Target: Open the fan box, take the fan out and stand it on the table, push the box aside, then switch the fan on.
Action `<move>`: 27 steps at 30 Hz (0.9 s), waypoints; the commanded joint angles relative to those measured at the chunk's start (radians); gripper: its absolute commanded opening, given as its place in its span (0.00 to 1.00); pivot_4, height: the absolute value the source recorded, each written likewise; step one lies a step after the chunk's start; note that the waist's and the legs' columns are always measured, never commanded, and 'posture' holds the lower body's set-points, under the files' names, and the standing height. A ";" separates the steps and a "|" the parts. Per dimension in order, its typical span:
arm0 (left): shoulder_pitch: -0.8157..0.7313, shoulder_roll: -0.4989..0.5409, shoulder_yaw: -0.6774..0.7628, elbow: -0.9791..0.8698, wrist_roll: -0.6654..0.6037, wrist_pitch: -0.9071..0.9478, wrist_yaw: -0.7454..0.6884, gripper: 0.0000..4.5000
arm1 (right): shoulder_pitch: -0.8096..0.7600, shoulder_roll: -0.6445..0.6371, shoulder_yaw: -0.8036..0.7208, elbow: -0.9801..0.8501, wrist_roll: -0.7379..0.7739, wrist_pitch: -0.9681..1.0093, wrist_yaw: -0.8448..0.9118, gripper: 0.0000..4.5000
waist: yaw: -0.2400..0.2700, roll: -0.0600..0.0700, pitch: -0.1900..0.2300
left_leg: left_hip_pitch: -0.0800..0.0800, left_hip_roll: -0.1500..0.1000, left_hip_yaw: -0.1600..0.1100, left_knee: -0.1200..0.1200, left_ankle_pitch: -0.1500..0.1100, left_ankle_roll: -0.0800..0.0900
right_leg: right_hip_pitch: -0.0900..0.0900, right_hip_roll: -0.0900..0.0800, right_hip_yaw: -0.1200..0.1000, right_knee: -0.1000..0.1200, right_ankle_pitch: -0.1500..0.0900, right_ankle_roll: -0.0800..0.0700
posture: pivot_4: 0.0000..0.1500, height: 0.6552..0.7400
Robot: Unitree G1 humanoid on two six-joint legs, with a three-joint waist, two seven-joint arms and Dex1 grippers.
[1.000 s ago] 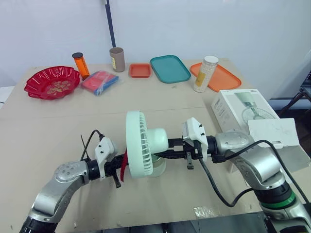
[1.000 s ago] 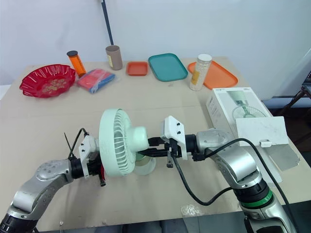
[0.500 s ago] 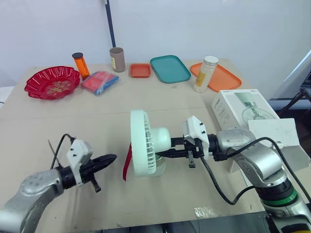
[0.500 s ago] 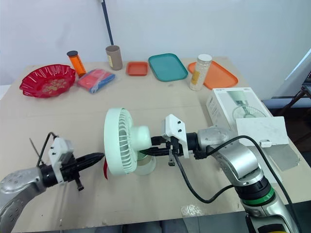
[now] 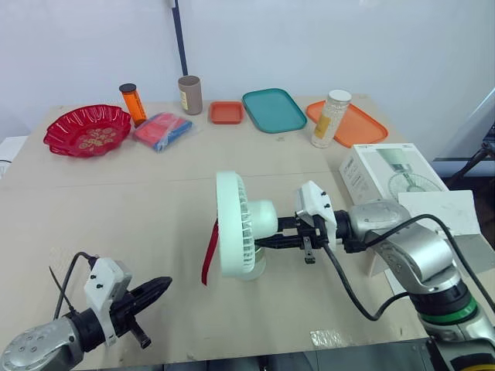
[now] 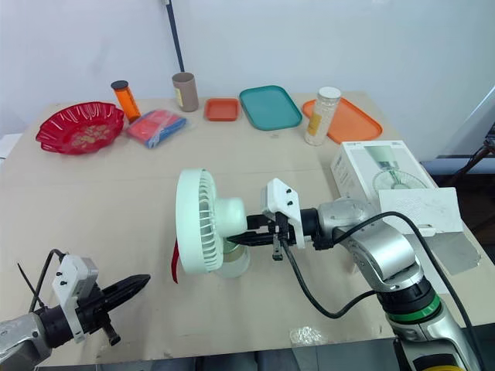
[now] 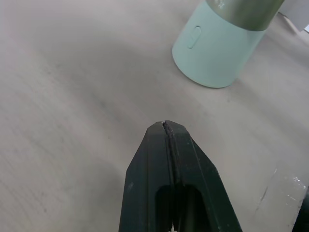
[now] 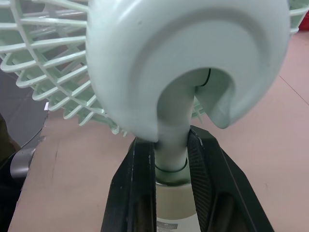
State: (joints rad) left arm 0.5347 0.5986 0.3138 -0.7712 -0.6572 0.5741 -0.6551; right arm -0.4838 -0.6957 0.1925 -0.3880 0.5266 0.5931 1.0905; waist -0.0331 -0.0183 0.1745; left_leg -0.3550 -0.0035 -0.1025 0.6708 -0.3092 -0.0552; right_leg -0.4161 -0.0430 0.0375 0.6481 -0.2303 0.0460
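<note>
Squeezing fan [image 5: 240,224] by its thin neck w/ R claw [image 8: 172,145], black fingers [image 8: 139,164] pressing on both sides. Standing upright on round base [image 7: 217,53] approx. mid table [image 5: 116,201], cage side pointing to robot's left. Hanging down by cage front: red strap [image 5: 209,253]. Hovering low near front-left edge of table w/ L claw [image 5: 161,287], fingers pressed tight together & holding nothing, well apart from fan. Showing small button [image 7: 194,37] on side of base in L wrist view. Lying on R side of table: white box [image 5: 387,171], flap open, not touching fan. Sitting along far edge: red bowl [image 5: 85,130], orange bottle [image 5: 132,104], brown cup [image 5: 189,94], small orange tray [image 5: 227,113], green tray [image 5: 272,110], big orange tray [image 5: 357,125] w/ jar [image 5: 329,117] by it.
</note>
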 commanded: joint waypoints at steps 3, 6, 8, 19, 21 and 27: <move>-0.031 0.019 0.013 -0.009 -0.008 -0.005 0.002 0.01 | -0.021 0.017 -0.067 -0.007 0.017 -0.033 -0.025 0.08 | 0.000 0.000 0.000 | 0.000 0.000 0.000 0.000 0.000 0.000 | 0.000 0.000 0.000 0.000 0.000 0.000 | 1.00 1.00; -0.055 0.026 0.008 0.002 -0.010 -0.001 0.000 0.01 | -0.020 0.023 -0.082 -0.014 0.027 -0.031 -0.037 0.08 | 0.000 0.000 0.000 | 0.000 0.000 0.000 0.000 0.000 0.000 | 0.000 0.000 0.000 0.000 0.000 0.000 | 1.00 1.00; -0.076 0.030 -0.002 0.007 -0.009 0.002 -0.001 0.01 | -0.019 0.023 -0.092 -0.021 0.034 -0.028 -0.043 0.08 | 0.000 0.000 0.000 | 0.000 0.000 0.000 0.000 0.000 0.000 | 0.000 0.000 0.000 0.000 0.000 0.000 | 1.00 1.00; -0.135 0.040 -0.021 0.035 -0.002 0.006 -0.008 0.01 | 0.013 0.005 -0.121 -0.009 0.044 -0.042 -0.017 0.08 | 0.000 0.000 0.000 | 0.000 0.000 0.000 0.000 0.000 0.001 | -0.001 0.000 0.000 0.000 0.000 0.000 | 1.00 1.00; -0.151 0.040 -0.027 0.029 -0.008 0.013 0.002 0.01 | 0.029 0.008 -0.118 0.003 0.033 -0.059 -0.009 0.08 | 0.000 0.000 0.000 | 0.000 0.000 0.000 0.000 0.000 0.001 | -0.001 0.000 0.000 0.000 0.000 0.000 | 1.00 1.00; -0.147 0.042 -0.019 0.023 -0.013 0.013 0.005 0.01 | 0.079 0.008 -0.104 0.024 0.011 -0.113 0.005 0.08 | 0.000 0.000 0.000 | 0.000 0.000 0.000 0.000 -0.001 0.001 | -0.001 0.000 0.000 0.000 0.000 0.000 | 1.00 1.00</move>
State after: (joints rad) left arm 0.3830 0.6354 0.2798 -0.7242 -0.6590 0.5903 -0.6536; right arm -0.4065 -0.6883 0.1100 -0.3550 0.5366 0.5049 1.0865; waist -0.0334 -0.0181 0.1747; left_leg -0.3549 -0.0031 -0.1020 0.6705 -0.3098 -0.0543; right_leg -0.4166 -0.0428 0.0377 0.6481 -0.2303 0.0459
